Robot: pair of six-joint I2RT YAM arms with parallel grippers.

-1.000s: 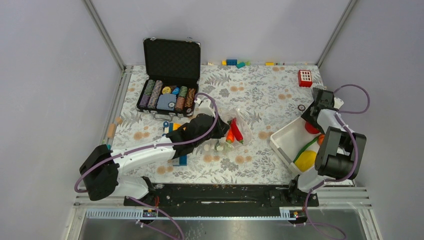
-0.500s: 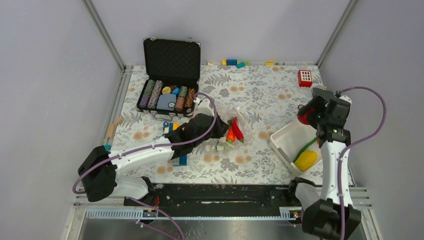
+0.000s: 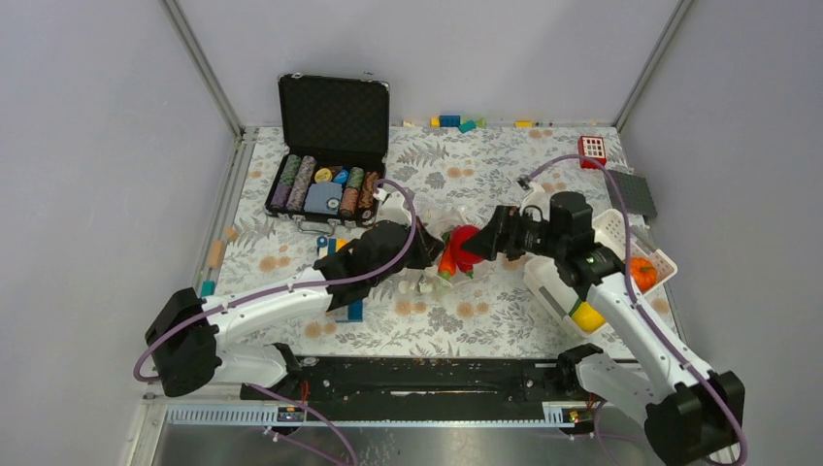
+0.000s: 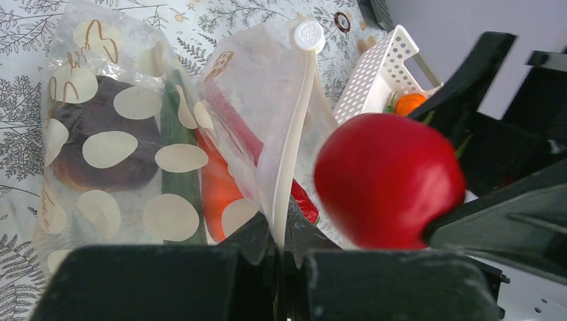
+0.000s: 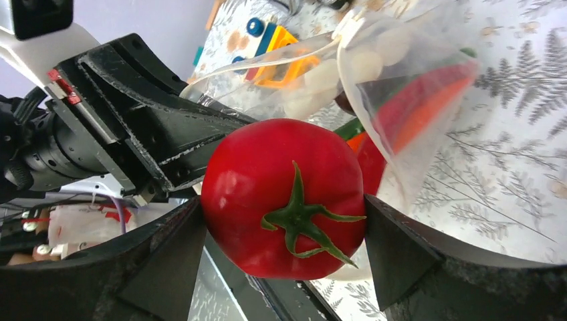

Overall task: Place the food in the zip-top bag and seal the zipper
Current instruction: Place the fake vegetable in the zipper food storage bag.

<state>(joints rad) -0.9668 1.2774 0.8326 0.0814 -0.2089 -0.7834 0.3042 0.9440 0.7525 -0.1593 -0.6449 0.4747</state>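
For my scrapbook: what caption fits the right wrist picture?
Right jaws hold a red tomato beside the dotted zip-top bag.

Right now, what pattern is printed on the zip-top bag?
The zip-top bag is clear with cream-white polka dots, clearest in the left wrist view.

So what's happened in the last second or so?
The right pincer lifted the red tomato out of the white basket and swung it left, across to the open mouth of the dotted zip-top bag. The left pincer stayed shut on the bag's zipper edge; the bag stayed put.
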